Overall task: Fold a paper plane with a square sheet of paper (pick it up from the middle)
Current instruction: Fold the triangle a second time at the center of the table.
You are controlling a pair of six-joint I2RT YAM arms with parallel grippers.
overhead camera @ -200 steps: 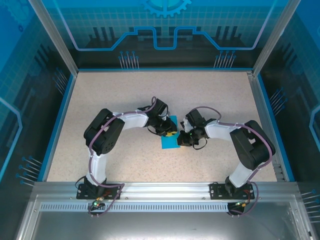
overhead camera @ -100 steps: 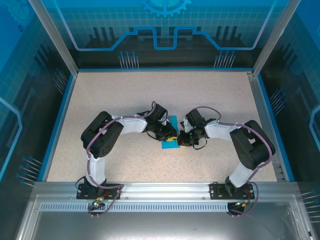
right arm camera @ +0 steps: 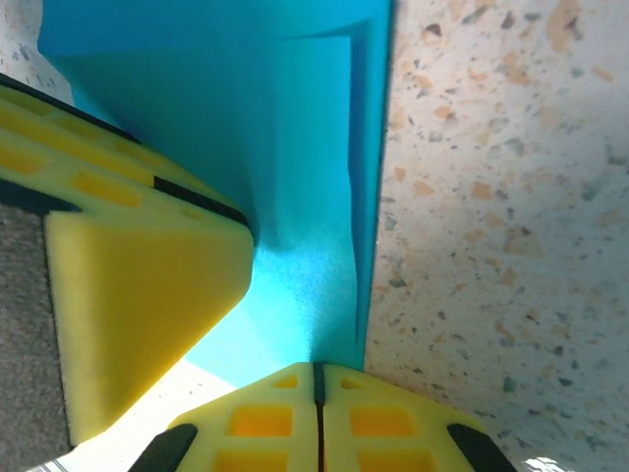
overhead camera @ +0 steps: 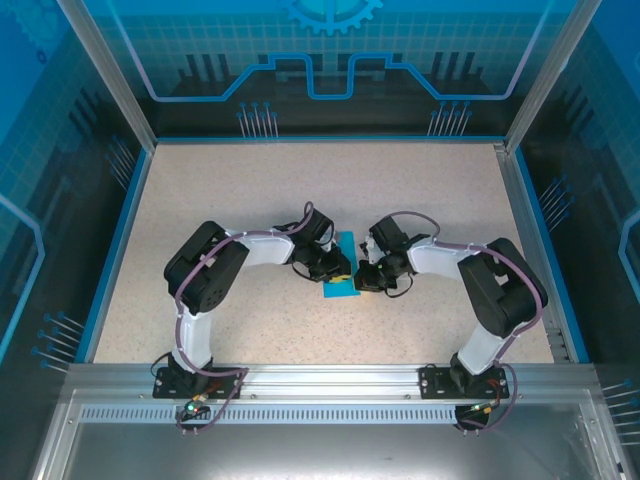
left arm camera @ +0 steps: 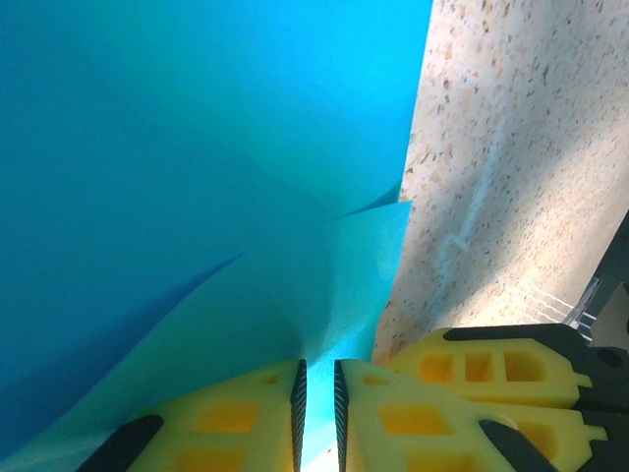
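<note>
The turquoise square sheet of paper (overhead camera: 339,291) lies mid-table, partly folded, with both grippers meeting over it. My left gripper (overhead camera: 343,270) comes in from the left. In the left wrist view its yellow fingertips (left arm camera: 316,366) stand a thin slit apart, over the sheet (left arm camera: 197,177) with nothing pinched between them. My right gripper (overhead camera: 363,278) comes in from the right. Its jaws (right arm camera: 316,369) are fully shut on the sheet's (right arm camera: 285,147) folded edge. The left gripper's finger (right arm camera: 128,295) presses on the paper beside it. No finished paper plane is in view.
The speckled beige table (overhead camera: 250,190) is bounded by a blue rim and clear enclosure walls (overhead camera: 120,230). Both arm bases are bolted to the aluminium rail (overhead camera: 320,378) at the near edge. The right gripper's yellow fingers (left arm camera: 511,369) sit close beside the left one.
The left arm has slid its gripper down along the paper, up against the right gripper, and its jaws have narrowed slightly. The right arm has hardly moved.
</note>
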